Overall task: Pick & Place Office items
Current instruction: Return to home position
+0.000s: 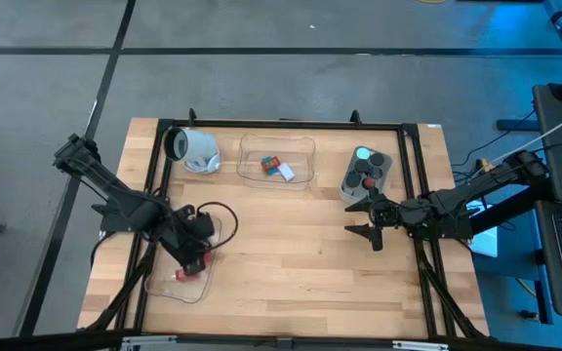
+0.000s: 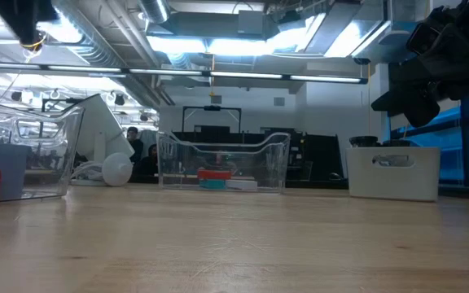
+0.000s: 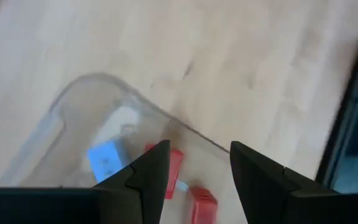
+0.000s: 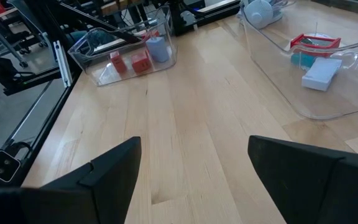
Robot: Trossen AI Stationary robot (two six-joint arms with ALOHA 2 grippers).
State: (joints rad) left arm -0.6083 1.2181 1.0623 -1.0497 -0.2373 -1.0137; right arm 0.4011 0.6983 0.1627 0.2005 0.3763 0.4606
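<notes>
While both arms hang over the table (image 1: 291,283), we log the office items in three containers. Left clear bin (image 1: 169,285), by the table's left edge near the front corner, holds two red blocks (image 3: 174,169) and a blue block (image 3: 106,160). One red is longer, with a white tip. In the right wrist view they stand side by side in a row along one bin wall. The left wrist view shows the reds as oblongs from above, so we can tell their long axis.

Centre clear tray (image 1: 305,148), at the middle of the far edge, holds a red piece (image 4: 316,42), a teal block (image 4: 301,60) and a pale lavender piece (image 4: 321,73). The lavender piece is a flat oblong lying down, long axis diagonal to the tray walls. The low view shows a red-over-teal smear and the pale piece there.

Grey tub (image 1: 349,187), near the far right corner, holds the black knobs (image 1: 369,175), one blue-topped. The high view shows them; the low view shows the tub wall and black tops above its rim. A white mug (image 1: 198,151) lies on its side near the far left corner.

Left gripper (image 3: 199,171) hangs over the left bin's corner, jaws narrowly apart and holding nothing. Right gripper (image 1: 359,218) is beside the tub, jaws wide and empty.
</notes>
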